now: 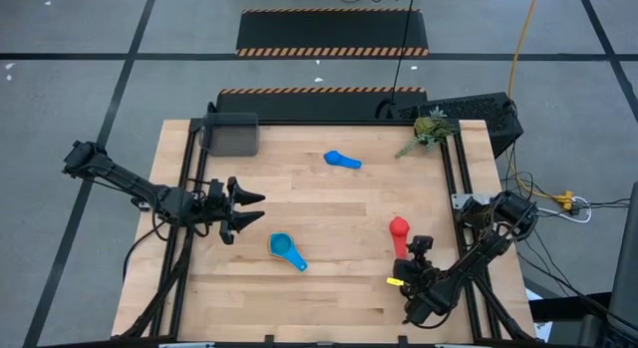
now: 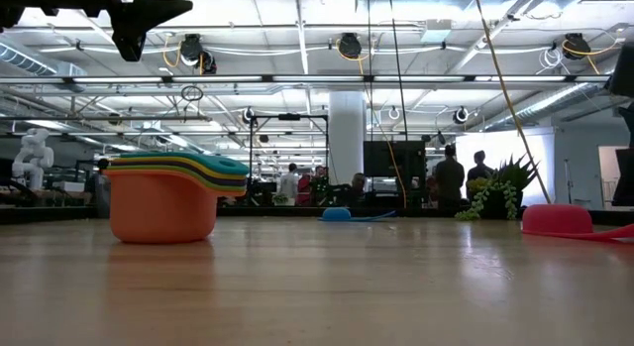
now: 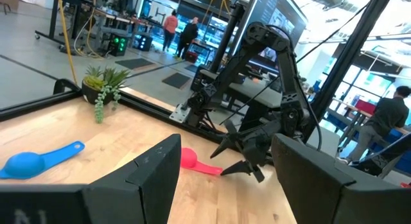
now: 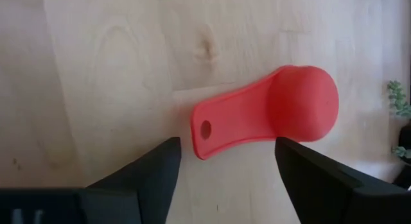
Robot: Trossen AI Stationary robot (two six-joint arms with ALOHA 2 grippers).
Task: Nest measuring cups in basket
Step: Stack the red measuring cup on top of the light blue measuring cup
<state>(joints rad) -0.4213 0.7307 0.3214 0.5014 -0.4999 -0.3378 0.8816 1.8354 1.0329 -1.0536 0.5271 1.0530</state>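
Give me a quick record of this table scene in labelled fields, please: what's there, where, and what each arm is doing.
Surface: wooden table
Basket: dark grey basket, far left corner, nothing visible inside
Cup stack: nested cups, orange at the bottom, light blue on top, on the table outside the basket
Red cup: red cup upside down, handle toward the right gripper
Loose cup: blue cup lying alone near the far edge
Plant: green sprig, far right corner
Left gripper: left gripper jaws open, empty, beside the stack
Right gripper: right gripper jaws open above the red cup's handle, not touching
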